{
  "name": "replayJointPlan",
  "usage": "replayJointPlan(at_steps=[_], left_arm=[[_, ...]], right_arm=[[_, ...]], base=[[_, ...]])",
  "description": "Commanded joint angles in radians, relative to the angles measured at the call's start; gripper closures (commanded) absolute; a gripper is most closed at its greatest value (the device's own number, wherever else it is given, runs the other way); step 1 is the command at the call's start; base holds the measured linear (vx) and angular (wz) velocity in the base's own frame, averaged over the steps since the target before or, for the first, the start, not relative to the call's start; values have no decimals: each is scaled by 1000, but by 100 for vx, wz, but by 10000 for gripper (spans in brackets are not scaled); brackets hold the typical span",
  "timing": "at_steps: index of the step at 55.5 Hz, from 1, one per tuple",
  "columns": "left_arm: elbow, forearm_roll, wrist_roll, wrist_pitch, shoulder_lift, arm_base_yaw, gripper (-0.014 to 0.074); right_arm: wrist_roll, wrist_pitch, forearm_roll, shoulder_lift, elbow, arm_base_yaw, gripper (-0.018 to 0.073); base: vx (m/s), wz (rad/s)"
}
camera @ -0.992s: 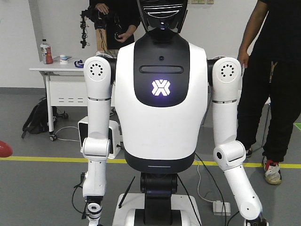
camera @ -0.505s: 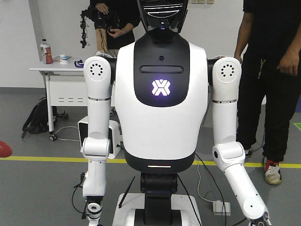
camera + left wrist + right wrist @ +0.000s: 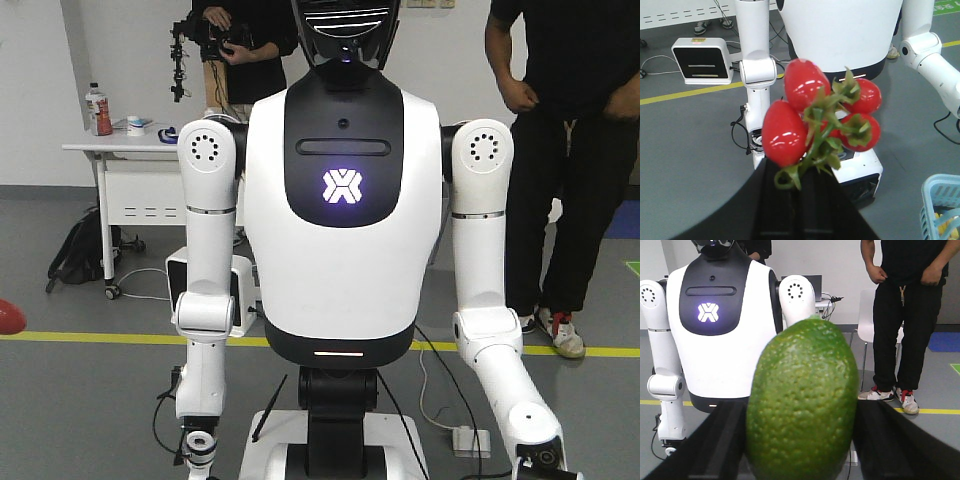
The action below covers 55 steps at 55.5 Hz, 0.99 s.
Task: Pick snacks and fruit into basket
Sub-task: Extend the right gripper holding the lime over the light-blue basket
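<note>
Both arms loaded with fruit, basket waiting low and to the side

Right gripper (image 3: 802,460) is clamped around a bumpy green lime (image 3: 802,405); left gripper (image 3: 800,200) pinches a cluster of red tomatoes (image 3: 815,115) by the green vine. The light blue basket (image 3: 935,200) peeks in at the left wrist view's lower right corner, so I'd swing over the rim before letting go. A white humanoid robot (image 3: 343,200) stands beyond.

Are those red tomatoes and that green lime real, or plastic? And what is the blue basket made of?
The tomatoes look plastic: very glossy red skins with hard white glare and stiff moulded green stems, though I can't be sure. The lime has a matte, finely pebbled green peel; it could be real or a good replica. The basket, only partly in view, looks like moulded light blue plastic with an open lattice wall.
</note>
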Motion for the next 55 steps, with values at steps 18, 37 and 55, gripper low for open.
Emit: replayJointPlan(at_steps=[18,37,55], left_arm=[[-27,-33,-1,-78,2,0,600],[-27,-33,-1,-78,2,0,600],[-27,-33,-1,-78,2,0,600]], right_arm=[[-12,-87,-27,15,-27,-4,564],[-12,-87,-27,15,-27,-4,564],[-12,-87,-27,15,-27,-4,564]], base=[[0,0],[0,0],[0,0]])
